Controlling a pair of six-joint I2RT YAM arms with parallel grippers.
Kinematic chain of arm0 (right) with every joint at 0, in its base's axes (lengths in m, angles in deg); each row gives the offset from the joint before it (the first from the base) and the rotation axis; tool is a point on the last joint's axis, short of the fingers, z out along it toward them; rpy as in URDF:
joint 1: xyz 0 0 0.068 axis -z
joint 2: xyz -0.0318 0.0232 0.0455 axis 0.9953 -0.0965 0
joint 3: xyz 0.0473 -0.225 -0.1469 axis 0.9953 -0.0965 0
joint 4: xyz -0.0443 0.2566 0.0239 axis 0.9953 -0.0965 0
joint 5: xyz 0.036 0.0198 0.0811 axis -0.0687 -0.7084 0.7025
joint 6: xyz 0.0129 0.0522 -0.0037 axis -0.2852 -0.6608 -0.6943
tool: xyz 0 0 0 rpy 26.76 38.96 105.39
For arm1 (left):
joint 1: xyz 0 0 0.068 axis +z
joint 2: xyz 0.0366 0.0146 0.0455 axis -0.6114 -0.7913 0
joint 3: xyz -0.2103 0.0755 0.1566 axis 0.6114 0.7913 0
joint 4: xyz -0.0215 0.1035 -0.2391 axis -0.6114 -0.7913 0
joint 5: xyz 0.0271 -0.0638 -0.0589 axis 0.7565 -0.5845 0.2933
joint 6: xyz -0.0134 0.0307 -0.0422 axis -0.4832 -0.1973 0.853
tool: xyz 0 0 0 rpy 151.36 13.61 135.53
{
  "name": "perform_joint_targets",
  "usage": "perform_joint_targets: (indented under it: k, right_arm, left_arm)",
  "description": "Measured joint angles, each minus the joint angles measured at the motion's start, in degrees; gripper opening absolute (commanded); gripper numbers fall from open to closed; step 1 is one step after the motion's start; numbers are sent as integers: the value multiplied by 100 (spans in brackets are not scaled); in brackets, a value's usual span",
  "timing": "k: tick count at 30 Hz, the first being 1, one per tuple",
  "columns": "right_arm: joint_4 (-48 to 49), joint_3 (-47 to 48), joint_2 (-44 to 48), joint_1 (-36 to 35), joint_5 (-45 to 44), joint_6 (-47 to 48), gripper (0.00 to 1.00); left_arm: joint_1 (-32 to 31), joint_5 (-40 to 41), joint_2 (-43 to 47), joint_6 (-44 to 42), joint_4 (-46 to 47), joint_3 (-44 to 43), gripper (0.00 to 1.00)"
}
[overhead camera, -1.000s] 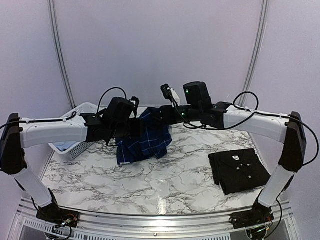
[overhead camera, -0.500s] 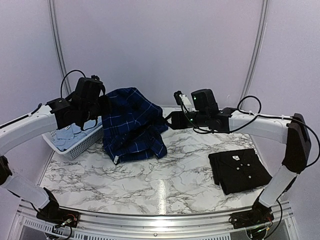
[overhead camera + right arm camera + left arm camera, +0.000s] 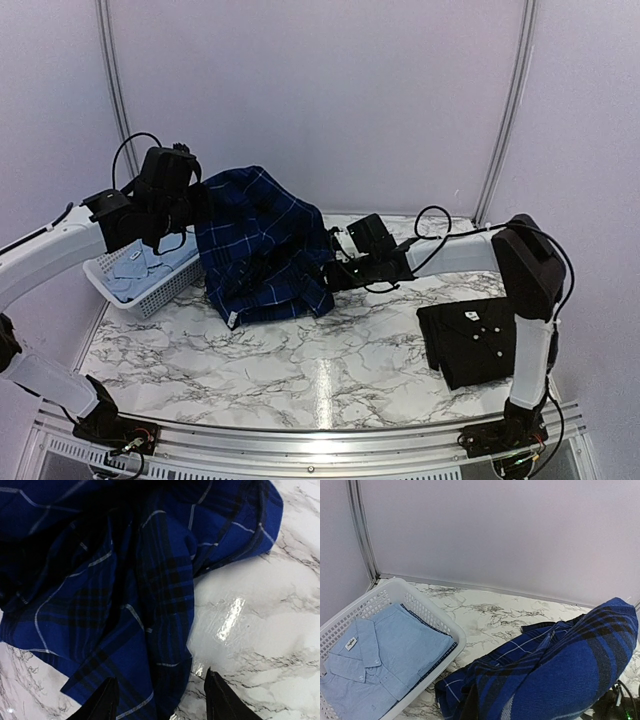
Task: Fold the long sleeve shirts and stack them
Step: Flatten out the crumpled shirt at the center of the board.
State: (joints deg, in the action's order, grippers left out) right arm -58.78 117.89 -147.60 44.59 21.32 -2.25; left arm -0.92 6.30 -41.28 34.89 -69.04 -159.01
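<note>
Above marble table point(image 3: 300, 370) — left jaws clenched on crumpled plaid shirt point(image 3: 262, 250); right jaws released over hem.

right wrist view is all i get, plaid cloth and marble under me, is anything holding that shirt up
Observer: Yes. The left pincer is shut on the plaid shirt and holds its top edge raised.
Operator: anything folded yet
Observer: One black shirt lies folded on the right side of the table.
Operator: any more left to do
Observer: A pale blue shirt lies in the basket on the left.
</note>
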Motion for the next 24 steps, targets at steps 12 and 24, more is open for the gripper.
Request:
perform_joint_targets:
  k: [12,24]
  right_arm:
    - [17,133,-509,-374,-192,-59,34]
    - [-452,-422,-17,-448,-763,109,0]
  left_arm:
    - [33,-7,9,-94,-11,-39,0]
    - [57,-7,9,-192,-42,-122,0]
